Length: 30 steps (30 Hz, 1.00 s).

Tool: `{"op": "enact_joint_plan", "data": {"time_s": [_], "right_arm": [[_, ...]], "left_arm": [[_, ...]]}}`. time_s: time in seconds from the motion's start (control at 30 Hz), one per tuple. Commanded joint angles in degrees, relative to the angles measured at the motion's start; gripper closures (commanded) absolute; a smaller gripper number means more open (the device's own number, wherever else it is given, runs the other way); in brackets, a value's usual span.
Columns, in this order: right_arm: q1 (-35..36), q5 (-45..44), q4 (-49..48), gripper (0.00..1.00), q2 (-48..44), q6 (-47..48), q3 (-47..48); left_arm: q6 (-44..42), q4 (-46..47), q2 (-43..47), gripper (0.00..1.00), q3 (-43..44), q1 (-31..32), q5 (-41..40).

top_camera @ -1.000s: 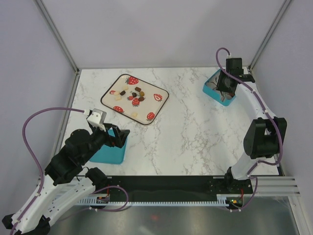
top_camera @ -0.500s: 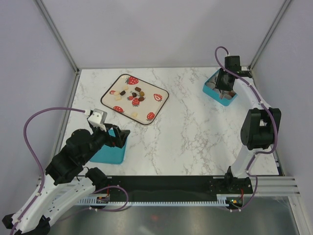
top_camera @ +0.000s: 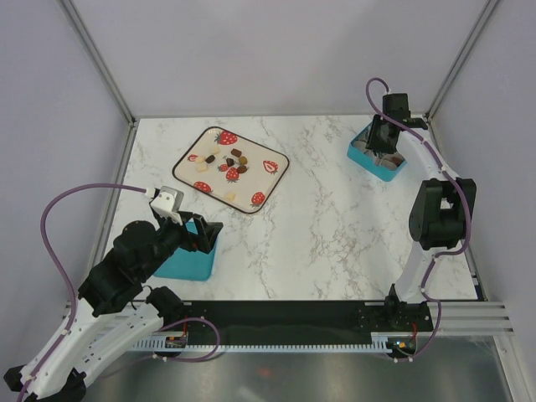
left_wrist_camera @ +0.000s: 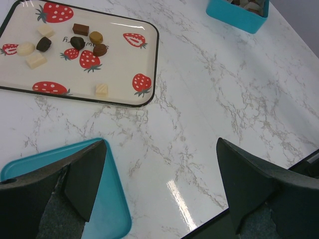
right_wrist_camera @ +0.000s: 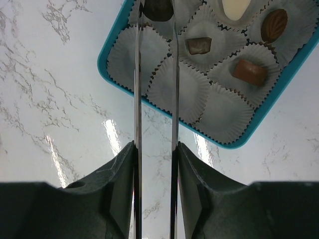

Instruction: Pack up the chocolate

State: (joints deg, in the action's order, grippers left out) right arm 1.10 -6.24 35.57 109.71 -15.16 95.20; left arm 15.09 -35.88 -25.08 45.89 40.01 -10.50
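We're hovering right tool [right_wrist_camera: 155, 4] over box [right_wrist_camera: 234, 144] corner, dark piece [right_wrist_camera: 158, 10] lying between its narrowly parted tips; can't tell if gripped.

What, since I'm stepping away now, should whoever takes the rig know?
Left gripper: open, empty, over the near teal container.
Right gripper: partly open, a dark chocolate between its tips, above the teal box of paper cups.
Done: four chocolates sit in cups.
To do: finish placing this one, then move the nine pieces on the strawberry tray.
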Motion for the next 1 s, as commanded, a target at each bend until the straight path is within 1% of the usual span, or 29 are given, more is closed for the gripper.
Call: {"op": "enact_joint_plan", "data": {"time_s": [0.0,0.2,0.4,0.67,0.87,0.97], "right_arm": [[-0.14,0.26,-1.65,0.56,0.50,0.30,2.98],[-0.22,0.09,-1.64,0.53,0.85,0.30,2.80],[-0.14,-0.44,-0.77,0.53,0.77,0.66,3.85],[0.04,2.19,0.81,0.53,-3.01,0.48,5.00],[3.28,4.30,0.73,0.53,-7.40,0.31,2.89],[7.06,4.39,0.20,0.53,-9.16,-0.04,1.14]], "left_arm": [[-2.61,1.87,-0.23,0.00,-0.18,0.24,-1.45],[-2.61,1.87,-0.23,0.00,-0.10,0.24,-1.54],[-2.61,1.95,-0.14,0.00,-0.19,0.24,-1.54],[-2.61,1.86,-0.06,0.00,-0.18,0.24,-1.80],[-2.61,1.95,0.21,0.00,-0.19,0.24,-1.89],[-2.52,1.95,0.21,0.00,-0.19,0.16,-1.89]]}}
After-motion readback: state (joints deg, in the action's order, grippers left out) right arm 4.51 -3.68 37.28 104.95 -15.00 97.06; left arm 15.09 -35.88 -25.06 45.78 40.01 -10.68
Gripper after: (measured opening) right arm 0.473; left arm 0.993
